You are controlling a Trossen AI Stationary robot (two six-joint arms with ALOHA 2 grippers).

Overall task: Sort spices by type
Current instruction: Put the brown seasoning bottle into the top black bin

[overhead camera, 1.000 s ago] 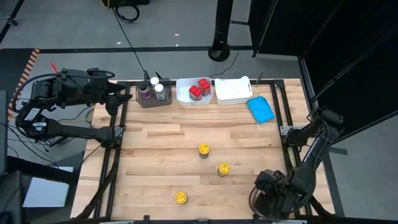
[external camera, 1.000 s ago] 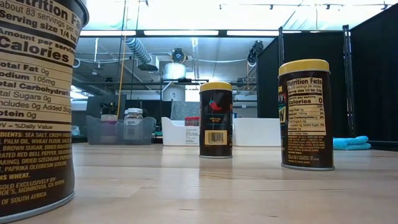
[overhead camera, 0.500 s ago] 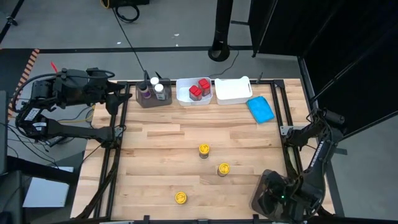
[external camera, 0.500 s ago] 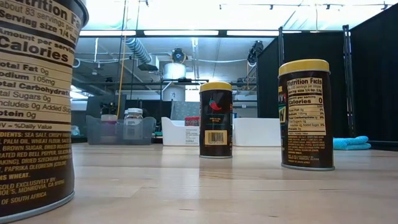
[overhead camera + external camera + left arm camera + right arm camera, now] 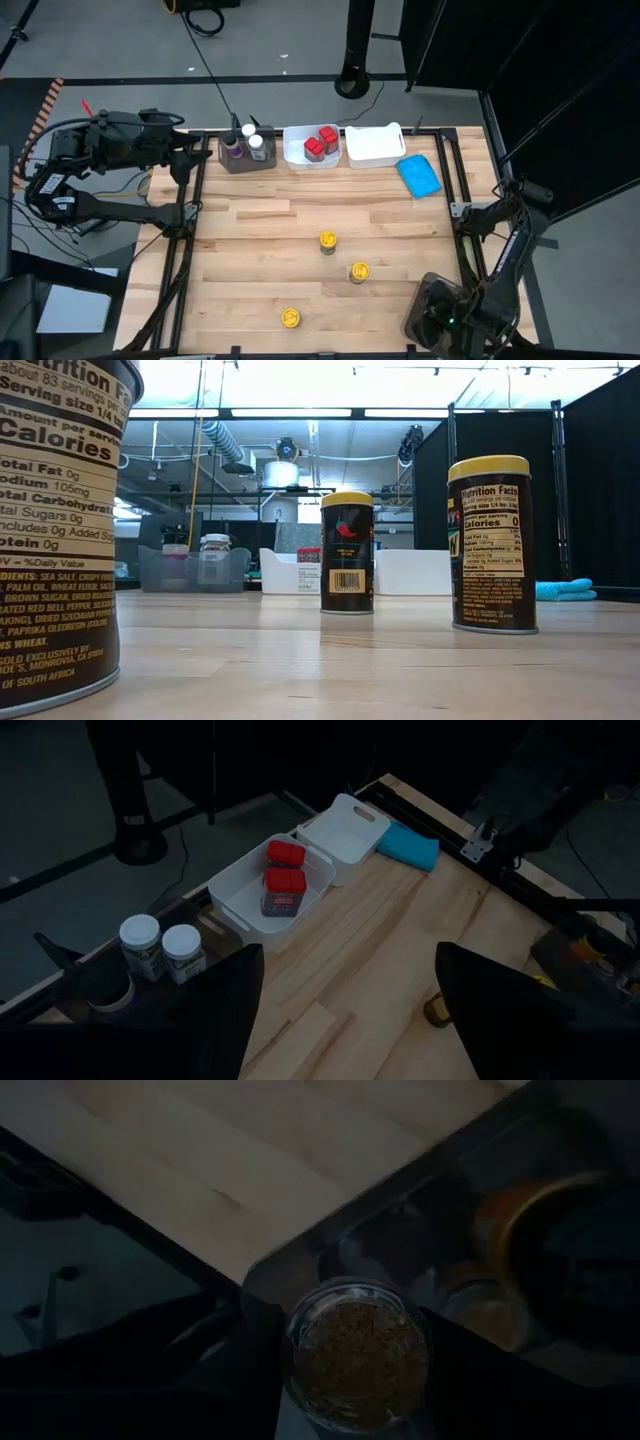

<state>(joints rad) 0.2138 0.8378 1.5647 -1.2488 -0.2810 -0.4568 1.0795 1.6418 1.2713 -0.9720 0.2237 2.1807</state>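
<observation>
Three yellow-lidded spice jars stand upright on the wooden table (image 5: 250,220): one mid-table (image 5: 327,240) (image 5: 347,552), one nearer (image 5: 359,271) (image 5: 490,545), one by the near edge (image 5: 290,317) (image 5: 60,530). Red-capped jars (image 5: 320,141) (image 5: 283,880) sit in a white tub (image 5: 296,152). White-capped jars (image 5: 252,138) (image 5: 160,945) stand in a grey bin (image 5: 232,160). My left gripper (image 5: 345,1020) waits open at the far left, near the grey bin. My right gripper (image 5: 440,322) (image 5: 355,1380) is over another grey bin at the near right corner, around a clear glass jar (image 5: 355,1350) of brown spice. My right gripper has the clear glass jar between its two fingers, one finger (image 5: 250,1380) at each side of the jar's round wall (image 5: 297,1370). I see the jar end on, along the fingers, which point down. What the jar rests on is hidden.
An empty white tub (image 5: 375,146) and a blue cloth (image 5: 419,175) lie at the far right. Metal rails (image 5: 470,250) run along the table's left and right sides. Another jar with an orange rim (image 5: 535,1230) shows beside the glass one, in the near right grey bin.
My right arm has swung slightly toward the table's near right corner and tipped its wrist downward, and is still moving. The jars on the table have not moved.
</observation>
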